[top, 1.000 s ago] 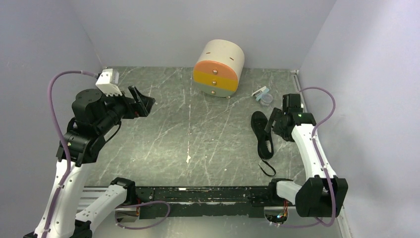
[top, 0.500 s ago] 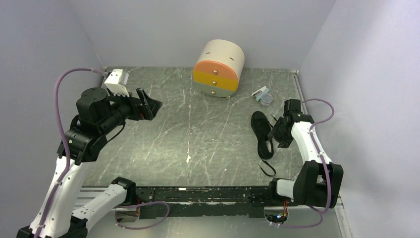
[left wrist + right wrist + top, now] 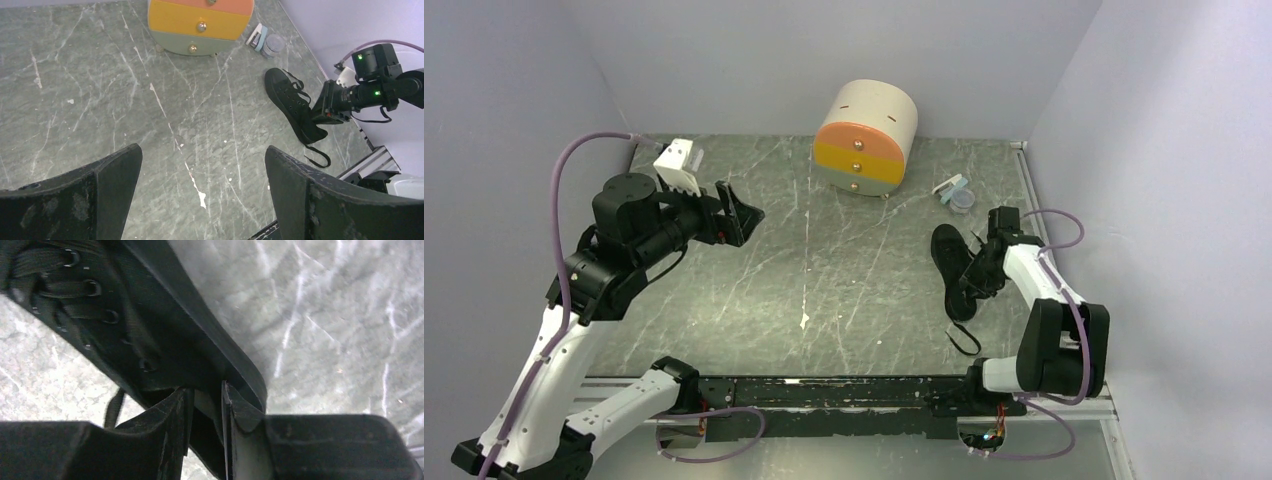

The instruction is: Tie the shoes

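1. The shoe (image 3: 951,262) lies on the right side of the table (image 3: 824,290). Its long axis runs near to far, and a loose lace (image 3: 965,339) trails towards the near edge.
2. The right gripper (image 3: 976,274) is at the shoe's right flank, its fingers (image 3: 167,412) nearly together and pinching the side wall.
3. The left gripper (image 3: 740,214) hangs well apart over the left half, spread wide and holding nothing.
4. There is open room to the shoe's left, while the enclosure wall (image 3: 1144,200) is close on its right.
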`<state>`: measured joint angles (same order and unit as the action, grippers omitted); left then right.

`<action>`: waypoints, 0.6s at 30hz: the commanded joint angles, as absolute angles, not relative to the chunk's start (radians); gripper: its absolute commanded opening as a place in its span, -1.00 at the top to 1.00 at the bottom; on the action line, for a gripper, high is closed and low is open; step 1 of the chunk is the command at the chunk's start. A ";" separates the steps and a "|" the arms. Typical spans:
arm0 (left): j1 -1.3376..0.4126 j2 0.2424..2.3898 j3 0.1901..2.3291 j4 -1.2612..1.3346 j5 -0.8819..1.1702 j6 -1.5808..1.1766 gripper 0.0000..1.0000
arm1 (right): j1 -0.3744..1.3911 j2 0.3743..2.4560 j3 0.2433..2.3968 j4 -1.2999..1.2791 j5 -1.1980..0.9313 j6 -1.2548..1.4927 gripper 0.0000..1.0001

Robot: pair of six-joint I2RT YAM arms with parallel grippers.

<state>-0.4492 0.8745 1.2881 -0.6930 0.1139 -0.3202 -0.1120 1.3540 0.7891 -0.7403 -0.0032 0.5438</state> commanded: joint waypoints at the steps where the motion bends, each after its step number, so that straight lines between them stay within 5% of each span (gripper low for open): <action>1: -0.471 0.872 1.322 -0.698 0.091 -0.294 -0.94 | -0.045 1.385 0.761 -0.634 -0.022 0.533 0.38; 4: -0.477 0.875 1.319 -0.690 0.104 -0.301 -0.94 | 0.049 1.418 0.765 -0.618 -0.010 0.540 0.41; 10: -0.482 0.893 1.315 -0.681 0.150 -0.309 -0.94 | 0.273 1.451 0.764 -0.558 -0.127 0.643 0.77; 18: -0.491 0.925 1.236 -0.631 0.248 -0.401 -0.93 | 0.621 1.536 0.891 -0.525 -0.104 0.689 0.81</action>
<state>-0.4820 0.9112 1.2766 -0.6762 0.1577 -0.3374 0.5037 1.4765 0.8555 -0.5854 -0.0364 0.6308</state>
